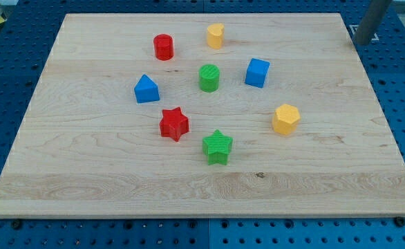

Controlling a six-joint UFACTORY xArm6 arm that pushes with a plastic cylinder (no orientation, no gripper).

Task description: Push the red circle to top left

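A: Target check: red circle sits far, left of centre on board, upright, touching nothing. Far-left corner beyond it is open wood.

B: Neighbours?

A: Yellow block to its right, well apart. Green circle nearer and right. Blue triangle-topped block near-left of it, off the push line, I judge.

B: Rest?

A: Blue cube, red star, green star, yellow hexagon, all nearer or right, so irrelevant.

B: Tool?

A: My tip is moving just off the far-right corner, away from every block. No jaws on this rig: bare rod, holding nothing. It needs to approach from the circle's right side, probably.
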